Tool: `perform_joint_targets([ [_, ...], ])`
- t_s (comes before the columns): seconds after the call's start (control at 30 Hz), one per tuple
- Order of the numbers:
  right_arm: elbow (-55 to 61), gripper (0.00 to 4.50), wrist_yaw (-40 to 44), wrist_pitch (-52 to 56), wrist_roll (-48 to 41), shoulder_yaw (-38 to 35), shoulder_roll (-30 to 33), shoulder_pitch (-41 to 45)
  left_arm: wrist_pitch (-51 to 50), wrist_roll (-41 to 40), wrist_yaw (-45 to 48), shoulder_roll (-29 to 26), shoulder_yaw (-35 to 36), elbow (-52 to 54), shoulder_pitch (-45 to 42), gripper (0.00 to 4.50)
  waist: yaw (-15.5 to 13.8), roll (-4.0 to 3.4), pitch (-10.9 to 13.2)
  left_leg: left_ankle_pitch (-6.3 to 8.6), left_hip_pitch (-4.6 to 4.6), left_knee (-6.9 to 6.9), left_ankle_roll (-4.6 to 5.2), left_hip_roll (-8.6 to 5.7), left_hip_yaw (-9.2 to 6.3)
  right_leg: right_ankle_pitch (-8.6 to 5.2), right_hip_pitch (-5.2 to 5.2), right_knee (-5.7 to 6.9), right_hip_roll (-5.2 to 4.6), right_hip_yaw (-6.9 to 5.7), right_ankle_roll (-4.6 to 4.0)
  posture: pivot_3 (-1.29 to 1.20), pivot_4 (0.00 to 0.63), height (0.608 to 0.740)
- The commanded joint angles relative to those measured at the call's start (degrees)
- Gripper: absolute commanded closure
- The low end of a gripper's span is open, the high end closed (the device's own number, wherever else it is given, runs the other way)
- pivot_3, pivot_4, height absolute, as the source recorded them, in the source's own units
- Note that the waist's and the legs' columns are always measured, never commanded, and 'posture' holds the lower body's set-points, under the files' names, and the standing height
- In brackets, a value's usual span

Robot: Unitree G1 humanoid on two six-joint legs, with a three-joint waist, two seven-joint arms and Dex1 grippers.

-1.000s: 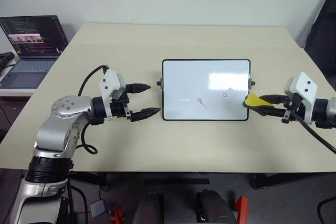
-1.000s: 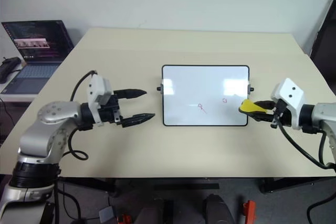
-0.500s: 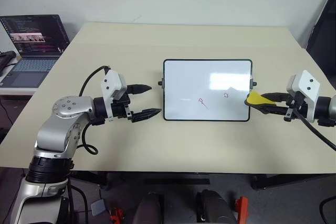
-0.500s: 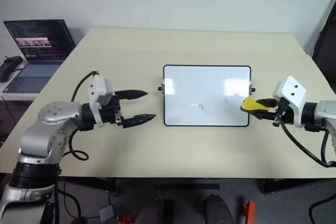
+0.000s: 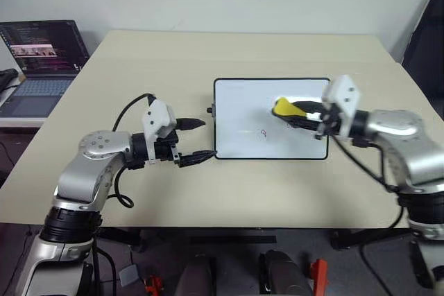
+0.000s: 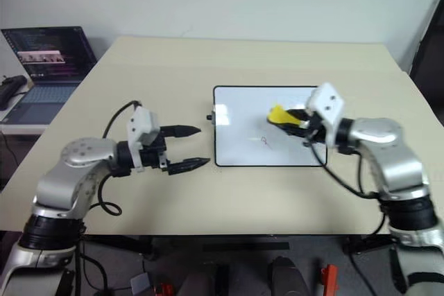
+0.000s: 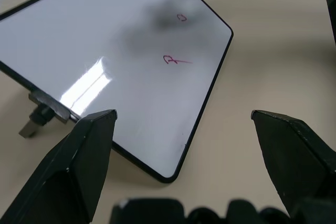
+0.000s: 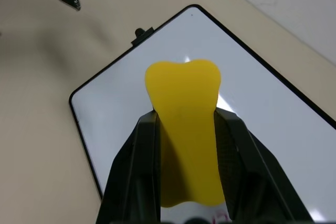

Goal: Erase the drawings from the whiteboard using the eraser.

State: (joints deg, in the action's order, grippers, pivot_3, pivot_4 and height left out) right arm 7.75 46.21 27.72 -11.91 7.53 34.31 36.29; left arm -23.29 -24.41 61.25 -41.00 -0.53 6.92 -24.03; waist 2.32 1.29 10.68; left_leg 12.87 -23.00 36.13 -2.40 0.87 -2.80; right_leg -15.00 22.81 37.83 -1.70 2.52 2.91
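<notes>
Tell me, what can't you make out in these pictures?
- Whether the eraser touches the whiteboard: head views cannot settle it.
- The small loop drawing: the right gripper covers it in the head views.
- The laptop: cut by the picture's edge, screen text too small.

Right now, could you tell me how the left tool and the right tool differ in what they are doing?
The right tool is shut on the yellow eraser; the left tool is open and holds nothing. The right tool hangs over the whiteboard, near its right part; the left tool sits off the board, beside its lower left corner. Both have black fingers and point inward toward the board.
</notes>
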Motion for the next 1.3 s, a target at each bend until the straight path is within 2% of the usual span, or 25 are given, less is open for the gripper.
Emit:
perform_joint_targets([
  [0.03,-5.6,3.43,-4.8,-5.3,7.4,3.8,-1.9,2.1,1.0,-0.2,0.0,0.0,0.7,1.6,0.1,0.00,-0.3,0.00,0.0,0.00,-0.03,0.00,0.00,-0.01,0.00,0.00,0.04,0.03,-0.01,0.00,0.00,0.00,0.150,0.740],
  [0.33,-18.8,3.45,-5.3,-14.6,13.9,6.6,-3.2,2.0,0.7,-0.6,-0.5,-0.4,1.7,3.3,2.0,0.00,-0.5,0.02,0.0,-0.01,-0.32,0.06,0.00,-0.08,-0.01,0.02,0.40,0.21,-0.10,-0.04,-0.02,0.00,0.150,0.740],
  [0.67,-19.0,3.45,3.9,-16.2,19.7,14.6,0.3,-4.4,0.9,-0.6,-0.9,-0.3,2.2,3.6,2.6,0.00,-0.4,0.24,-0.2,-0.01,0.82,0.06,0.00,-0.01,-0.03,-0.25,-0.75,0.11,-0.03,-0.05,0.12,0.00,0.150,0.740],
  [0.8,-18.0,3.46,5.0,-15.7,20.4,15.0,1.0,-6.2,1.0,-0.6,-0.8,0.0,2.1,3.2,2.0,0.00,-0.4,0.29,-0.2,-0.02,1.33,0.06,0.01,0.03,-0.03,-0.47,-1.20,0.14,0.00,-0.04,-0.26,0.00,0.150,0.740],
  [1.0,-18.0,3.47,4.3,-15.5,19.9,13.0,1.5,-6.3,1.5,-0.4,-0.1,0.2,1.7,1.8,0.7,0.00,-0.5,0.30,-0.2,-0.06,1.32,0.08,0.06,0.02,-0.06,-0.45,-1.20,0.16,-0.01,-0.03,-0.25,0.00,0.150,0.740],
  [1.07,-15.8,3.48,5.4,-14.1,16.9,10.6,1.9,-6.5,1.6,-0.4,0.2,0.3,1.5,1.3,0.1,0.00,-0.5,0.29,-0.2,-0.06,1.29,0.08,0.06,0.02,-0.06,-0.45,-1.19,0.14,-0.01,-0.03,-0.24,0.00,0.150,0.740],
  [1.13,-10.0,3.48,8.5,-12.1,12.3,7.6,3.1,-7.6,1.6,-0.7,0.5,0.5,1.5,1.1,-0.6,0.00,-0.6,0.29,-0.2,-0.06,1.20,0.08,0.06,0.01,-0.07,-0.44,-1.13,0.14,-0.01,-0.04,-0.23,0.00,0.150,0.740],
  [1.23,3.0,3.49,14.0,-4.8,2.2,-0.2,8.1,-10.1,1.3,-1.3,1.0,0.3,2.1,1.0,-1.8,0.00,-1.0,0.26,-0.1,-0.06,0.91,0.07,0.05,-0.06,-0.13,-0.34,-0.92,0.11,-0.08,-0.10,0.03,0.00,0.150,0.740],
  [1.3,8.3,3.49,15.6,-0.9,-2.1,-4.7,11.4,-11.3,1.2,-1.5,1.4,0.0,2.5,0.9,-2.3,0.00,-0.9,0.21,-0.1,-0.05,0.34,0.06,0.05,-0.06,-0.15,-0.27,-0.43,0.12,-0.10,-0.13,0.12,0.00,0.150,0.740],
])
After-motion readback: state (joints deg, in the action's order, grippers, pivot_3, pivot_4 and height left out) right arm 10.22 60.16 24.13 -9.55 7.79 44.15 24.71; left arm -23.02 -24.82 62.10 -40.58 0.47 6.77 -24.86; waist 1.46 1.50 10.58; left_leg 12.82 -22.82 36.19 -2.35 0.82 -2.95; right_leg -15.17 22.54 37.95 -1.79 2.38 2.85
